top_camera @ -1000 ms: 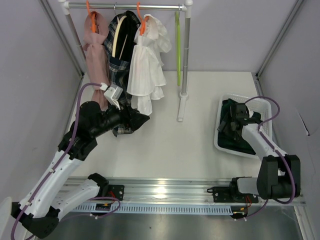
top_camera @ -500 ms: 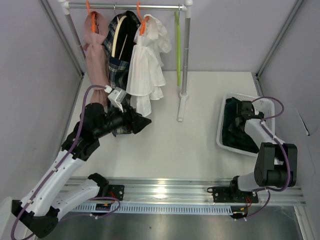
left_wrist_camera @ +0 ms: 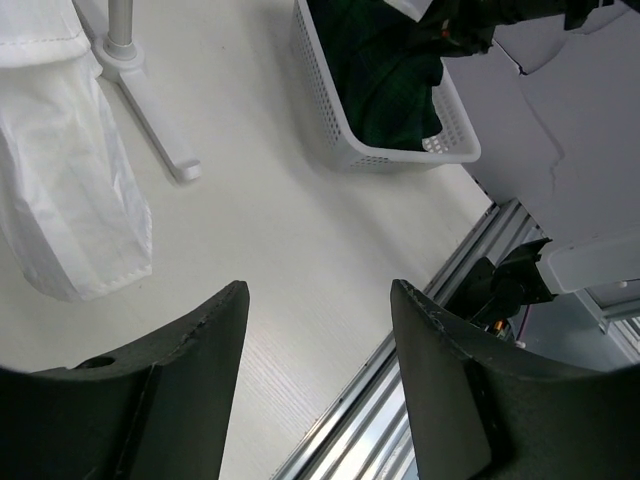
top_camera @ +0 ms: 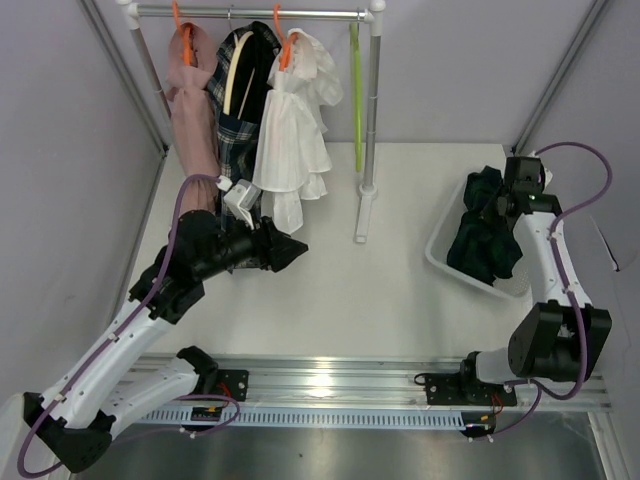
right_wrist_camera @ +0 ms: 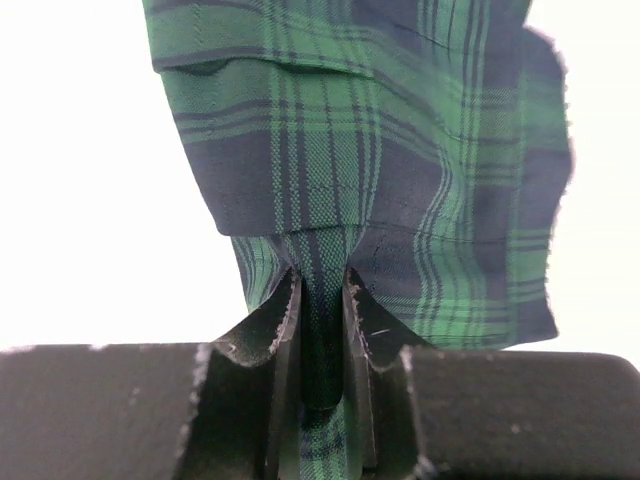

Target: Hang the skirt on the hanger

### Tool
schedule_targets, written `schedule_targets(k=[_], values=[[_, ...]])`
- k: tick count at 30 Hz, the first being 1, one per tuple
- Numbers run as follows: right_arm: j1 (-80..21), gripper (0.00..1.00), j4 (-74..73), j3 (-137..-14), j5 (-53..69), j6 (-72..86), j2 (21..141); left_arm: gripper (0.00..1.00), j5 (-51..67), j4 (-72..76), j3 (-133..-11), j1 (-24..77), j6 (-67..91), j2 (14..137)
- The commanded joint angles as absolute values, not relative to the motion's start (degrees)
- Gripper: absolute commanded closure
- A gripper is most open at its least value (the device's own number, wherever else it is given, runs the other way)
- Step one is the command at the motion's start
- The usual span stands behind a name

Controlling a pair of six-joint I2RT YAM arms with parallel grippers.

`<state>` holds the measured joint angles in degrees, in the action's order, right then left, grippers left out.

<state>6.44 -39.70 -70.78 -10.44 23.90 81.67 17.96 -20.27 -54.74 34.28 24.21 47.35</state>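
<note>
- Standing wide and empty, left gripper (left_wrist_camera: pixel 318 292) hovers at nine o'clock.
- Right gripper (right_wrist_camera: pixel 320 285) pinches a thin fold of skirt (right_wrist_camera: pixel 400 150) above the basket (top_camera: pixel 432 252), three o'clock; hanging weight may pull it free.
- Hanger (top_camera: pixel 355 90) hangs on the rail (top_camera: pixel 250 13), twelve o'clock.

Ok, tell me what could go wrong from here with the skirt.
The right end effector pinches only a narrow fold of the skirt, so the cloth may slip out.
Much of the skirt hangs into the white basket, which looks tipped; it may drag or topple.
The hanger hangs close to the white garment, which the left end effector could snag.
</note>
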Motion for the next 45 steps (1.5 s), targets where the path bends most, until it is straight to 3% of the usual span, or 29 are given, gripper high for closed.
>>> schedule_targets(k=[1, 18, 22, 25, 33, 39, 41, 44, 45], values=[[6.2, 1.0, -43.5, -77.4, -11.2, 22.9, 75.6, 0.36, 17.1, -18.0, -55.3, 35.0, 25.3, 46.9], [0.2, 1.0, -42.2, -96.9, -2.3, 22.4, 63.5, 0.37, 15.2, -18.7, -55.8, 36.0, 25.0, 45.6], [-8.5, 1.0, -42.4, -96.4, -3.4, 25.1, 63.0, 0.37, 13.1, -19.5, -56.4, 36.0, 24.4, 44.6], [-22.7, 1.0, -42.5, -94.4, -11.8, 27.4, 63.2, 0.37, 12.0, -20.6, -57.7, 36.0, 23.9, 44.1], [-45.0, 1.0, -35.6, -82.8, -19.5, 34.9, 65.5, 0.36, 10.2, -22.1, -59.3, 36.0, 23.1, 42.5], [-47.6, 1.0, -32.3, -74.9, -16.6, 36.9, 69.7, 0.36, 9.8, -23.0, -58.7, 36.0, 23.5, 42.0], [-45.1, 0.94, -30.4, -68.9, -13.1, 37.9, 69.2, 0.36, 9.5, -22.9, -57.6, 36.0, 23.6, 41.9], [-38.4, 0.76, -30.4, -61.4, -8.8, 39.3, 68.3, 0.36, 9.7, -23.1, -56.3, 36.0, 24.3, 43.0], [-36.7, 0.64, -30.7, -59.7, -7.7, 39.6, 68.0, 0.36, 9.9, -22.9, -56.0, 36.0, 24.9, 43.4]])
